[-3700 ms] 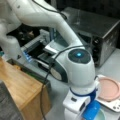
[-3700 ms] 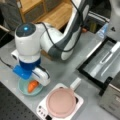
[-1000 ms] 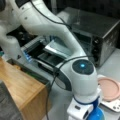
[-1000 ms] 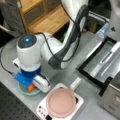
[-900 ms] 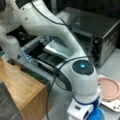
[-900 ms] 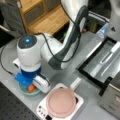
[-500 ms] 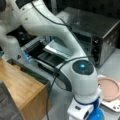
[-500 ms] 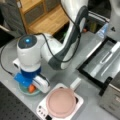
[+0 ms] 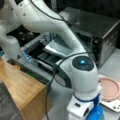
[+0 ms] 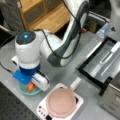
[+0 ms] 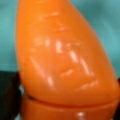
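Locate the gripper (image 10: 31,85) at the left of a front view, lowered into the teal bowl (image 10: 25,90) on the table (image 10: 82,82). It is clenched. The carrot (image 10: 31,86) is held between its fingers in the bowl; the wrist view shows the carrot (image 11: 62,62) filling the frame against the teal bowl (image 11: 7,37), so the wrist is very close. Just right of the bowl lies a pink plate (image 10: 61,102) on a white scale (image 10: 42,110). Far right, an oven (image 9: 100,32) stands with its door down.
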Robot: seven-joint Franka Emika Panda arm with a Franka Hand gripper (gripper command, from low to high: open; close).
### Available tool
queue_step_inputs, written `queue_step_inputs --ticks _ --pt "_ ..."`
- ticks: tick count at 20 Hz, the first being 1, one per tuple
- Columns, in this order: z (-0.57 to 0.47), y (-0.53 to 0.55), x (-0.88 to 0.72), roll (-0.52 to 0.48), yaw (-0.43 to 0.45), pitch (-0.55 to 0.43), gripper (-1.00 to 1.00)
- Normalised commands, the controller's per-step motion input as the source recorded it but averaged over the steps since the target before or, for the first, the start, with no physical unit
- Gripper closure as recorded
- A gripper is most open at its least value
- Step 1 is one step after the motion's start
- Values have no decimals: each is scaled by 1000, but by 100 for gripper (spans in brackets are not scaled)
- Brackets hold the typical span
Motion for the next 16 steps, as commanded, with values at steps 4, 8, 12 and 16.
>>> queue_step_inputs --ticks 4,8,12,16 --pt "325 -73 32 165 -43 170 100" --pt "378 15 27 180 -101 190 100" --pt "224 152 55 141 -163 127 100" --pt "129 376 68 73 -149 64 100"
